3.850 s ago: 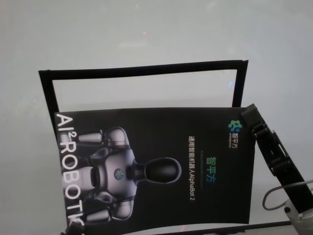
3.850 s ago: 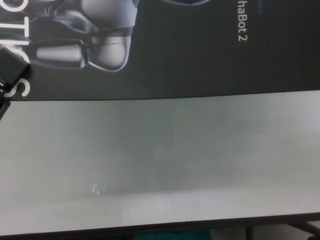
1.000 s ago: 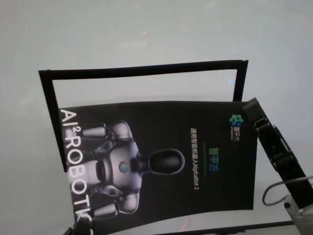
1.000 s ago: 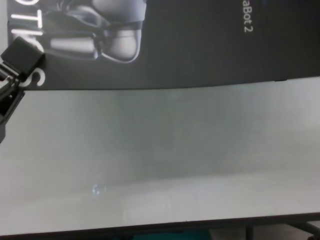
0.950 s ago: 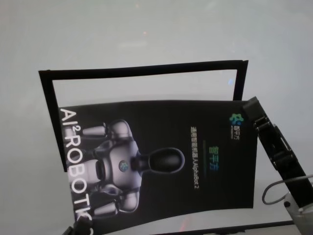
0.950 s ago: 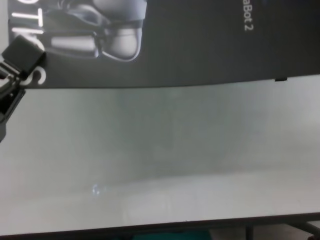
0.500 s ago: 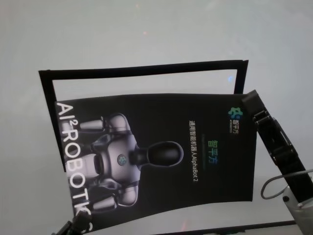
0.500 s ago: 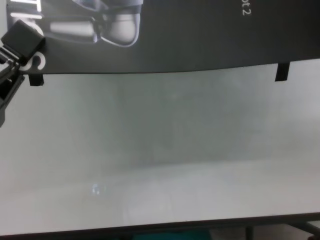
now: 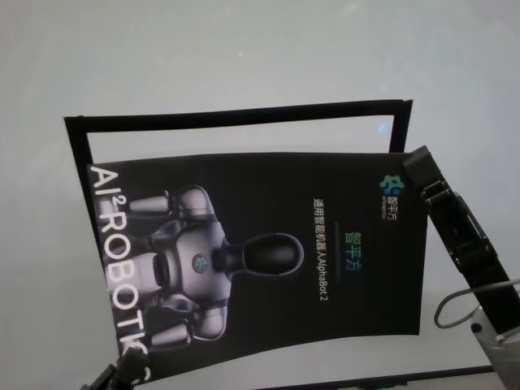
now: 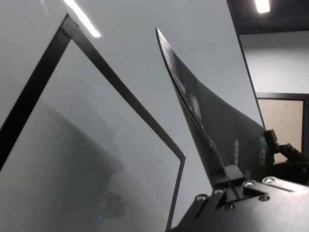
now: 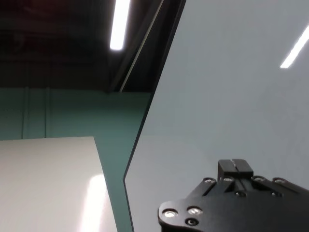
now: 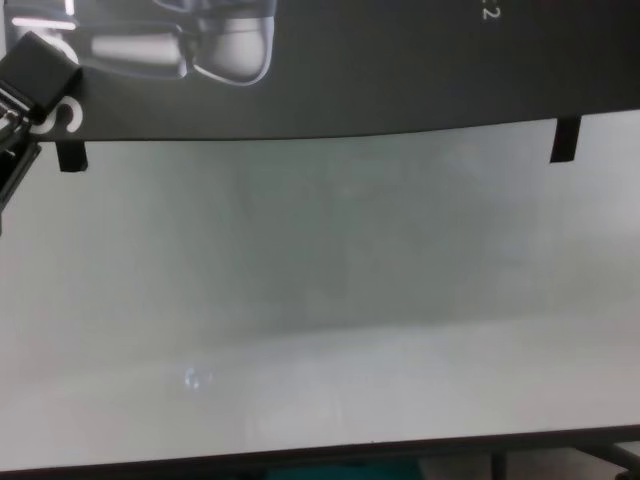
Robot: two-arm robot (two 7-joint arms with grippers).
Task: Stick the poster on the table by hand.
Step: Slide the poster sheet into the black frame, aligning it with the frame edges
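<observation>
Black tape strips (image 12: 565,140) under the poster (image 12: 400,70) show from the chest, head and left wrist; finger states: cannot tell.

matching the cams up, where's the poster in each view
Head view: poster fills the centre, overlapping the black frame outline.
Chest view: its near edge runs along the top.
Left wrist view: seen edge-on, curving up from the left claw.
Right wrist view: not identifiable.
Shared landmark: the black frame outline, also in the left wrist view.
</observation>
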